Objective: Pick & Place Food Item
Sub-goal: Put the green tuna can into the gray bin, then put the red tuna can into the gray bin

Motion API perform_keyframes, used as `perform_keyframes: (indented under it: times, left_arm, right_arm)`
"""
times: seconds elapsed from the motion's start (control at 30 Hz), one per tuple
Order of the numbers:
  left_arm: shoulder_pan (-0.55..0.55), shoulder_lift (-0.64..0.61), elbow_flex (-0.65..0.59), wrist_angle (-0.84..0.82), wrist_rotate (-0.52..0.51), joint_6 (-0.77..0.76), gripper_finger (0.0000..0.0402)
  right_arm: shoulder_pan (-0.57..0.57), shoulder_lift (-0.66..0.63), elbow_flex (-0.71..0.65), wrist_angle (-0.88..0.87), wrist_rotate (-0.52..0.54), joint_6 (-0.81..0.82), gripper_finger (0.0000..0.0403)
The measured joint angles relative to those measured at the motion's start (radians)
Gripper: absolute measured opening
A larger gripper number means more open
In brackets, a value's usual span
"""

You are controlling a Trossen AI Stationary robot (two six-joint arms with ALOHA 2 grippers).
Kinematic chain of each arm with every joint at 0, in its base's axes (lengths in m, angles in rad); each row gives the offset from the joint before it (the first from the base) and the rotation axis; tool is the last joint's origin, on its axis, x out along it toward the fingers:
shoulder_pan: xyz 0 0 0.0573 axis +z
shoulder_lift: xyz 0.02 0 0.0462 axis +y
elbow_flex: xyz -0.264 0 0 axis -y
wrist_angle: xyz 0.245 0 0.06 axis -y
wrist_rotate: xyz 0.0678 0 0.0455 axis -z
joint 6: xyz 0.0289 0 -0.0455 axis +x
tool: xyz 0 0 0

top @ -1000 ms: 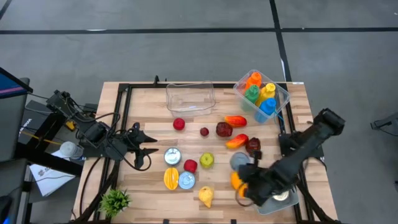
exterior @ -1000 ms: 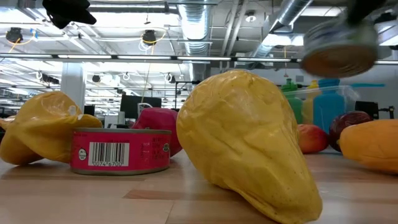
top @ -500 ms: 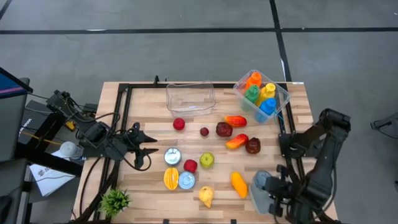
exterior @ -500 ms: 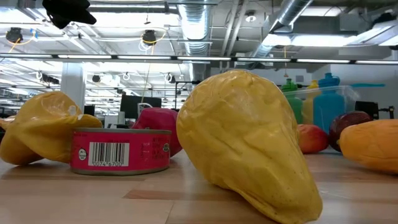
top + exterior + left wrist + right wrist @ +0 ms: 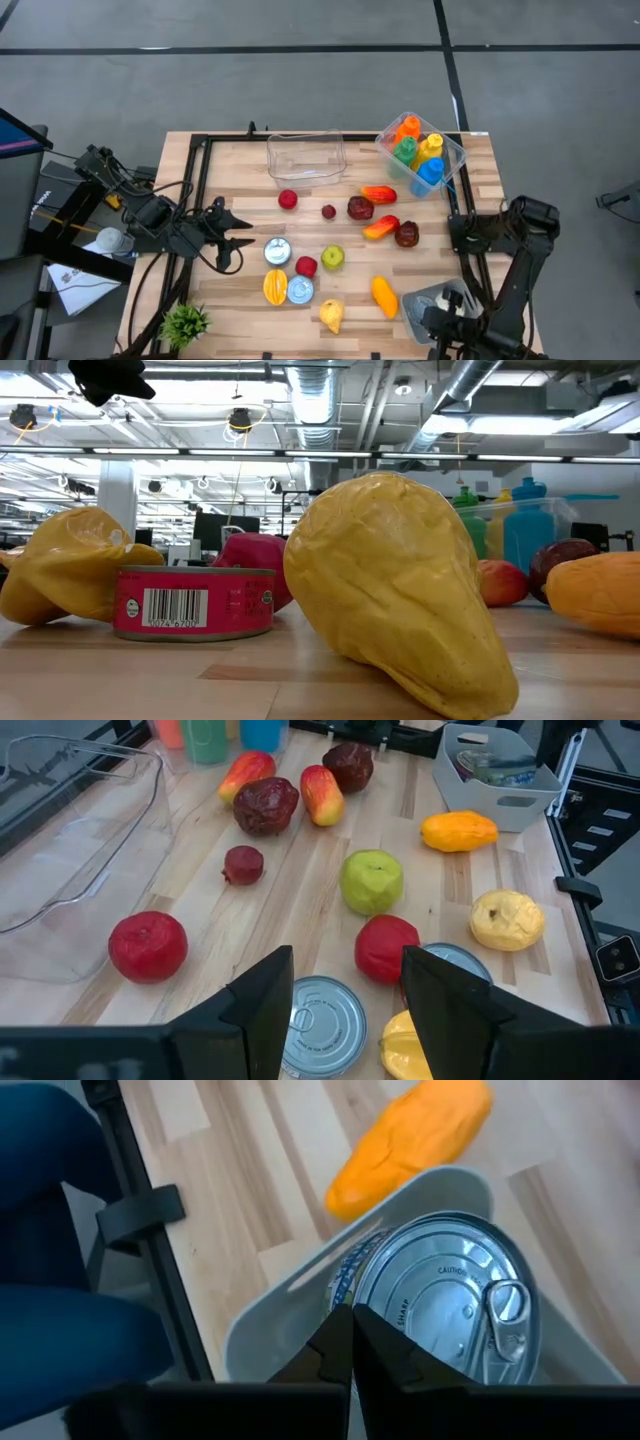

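A silver can [image 5: 440, 1300] with a pull tab sits tilted inside a grey bin [image 5: 270, 1330] at the table's near right corner; both also show in the high view, the can [image 5: 437, 303] and the bin [image 5: 410, 298]. My right gripper [image 5: 350, 1330] is shut at the can's edge, pointing steeply down. My left gripper [image 5: 228, 240] hangs open at the table's left side above two other tins [image 5: 325, 1025], touching nothing. Loose fruit lies across the table's middle, among it an orange fruit [image 5: 383, 296] beside the bin. My right gripper has its shut fingers [image 5: 335, 1345] at the can's rim [image 5: 368, 1285], on the side away from the pull tab, coming from above and slanting down. The fingers hide the place of contact. The can is within the bin's walls, lid up and tilted; whether it rests on the floor, I cannot tell.
A clear tub [image 5: 306, 157] and a clear box of coloured bottles [image 5: 421, 150] stand at the far edge. A green apple [image 5: 332, 258], red fruits [image 5: 288, 200], a yellow pear [image 5: 331, 316] and a small plant [image 5: 185, 322] are about. Black frame rails [image 5: 455, 215] run along both sides.
My right gripper has carried the can from above the table's middle right toward the near right corner and down into the grey bin, rolling its wrist on the way. The can has left the low view. My left gripper has kept still.
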Motion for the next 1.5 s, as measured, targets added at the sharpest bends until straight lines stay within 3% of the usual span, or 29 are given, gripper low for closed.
perform_keyframes:
  times: [0.37,0.83,1.03,1.23,1.4,1.5]
  left_arm:
    - [0.000,0.000,0.000,0.000,-0.024,0.000,0.0176]
    - [0.000,0.000,0.000,0.000,-0.026,0.000,0.0176]
    - [0.000,0.000,0.000,0.000,-0.025,0.000,0.0176]
    - [0.000,0.000,0.000,0.000,-0.025,0.000,0.0176]
    - [0.000,0.000,0.000,0.000,-0.025,0.000,0.0176]
    - [0.000,0.000,0.000,0.000,-0.025,0.000,0.0176]
  right_arm:
    - [-0.002,0.070,0.000,0.028,-0.028,0.000,0.0000]
    - [-0.012,0.069,0.000,0.017,-0.077,0.000,0.0012]
    - [-0.023,0.068,0.001,0.011,-0.078,0.000,0.0051]
    - [-0.041,0.052,0.001,-0.013,-0.078,-0.009,0.0123]
    - [-0.065,-0.051,0.005,-0.021,-0.065,-0.066,0.0192]
    - [-0.104,-0.125,0.022,-0.001,0.027,-0.166,0.0212]
